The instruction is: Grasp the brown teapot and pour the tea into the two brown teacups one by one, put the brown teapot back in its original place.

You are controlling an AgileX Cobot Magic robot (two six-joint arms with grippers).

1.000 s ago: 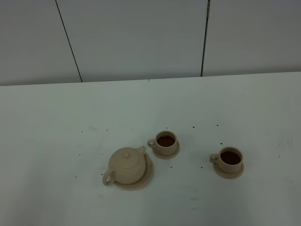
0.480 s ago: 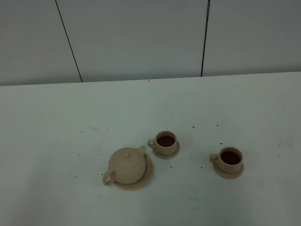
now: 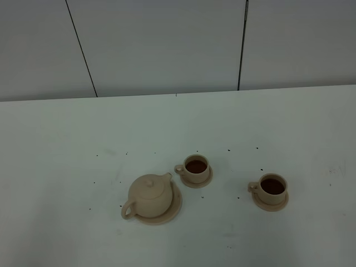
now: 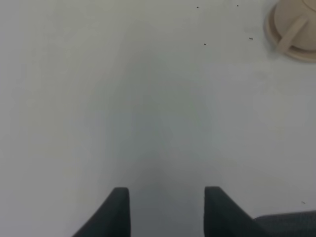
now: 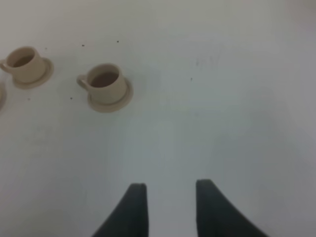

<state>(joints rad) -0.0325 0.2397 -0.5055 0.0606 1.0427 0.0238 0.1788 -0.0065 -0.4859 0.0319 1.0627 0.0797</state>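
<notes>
The brown teapot (image 3: pixel 149 196) sat on its wide saucer (image 3: pixel 174 207); right of it stood two filled teacups (image 3: pixel 196 168) (image 3: pixel 272 187). Both grippers (image 4: pixel 167 210) (image 5: pixel 171 207) had jaws spread, empty.

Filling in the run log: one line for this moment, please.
round tan teapot: on wide saucer | two tan teacups: dark tea inside | left gripper: open, empty | right gripper: open, empty

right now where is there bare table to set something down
Free: the white tabletop left of the round tan teapot, and behind the two small tan teacups toward the wall. Crowded: the narrow gap between teapot and nearer teacup.
</notes>
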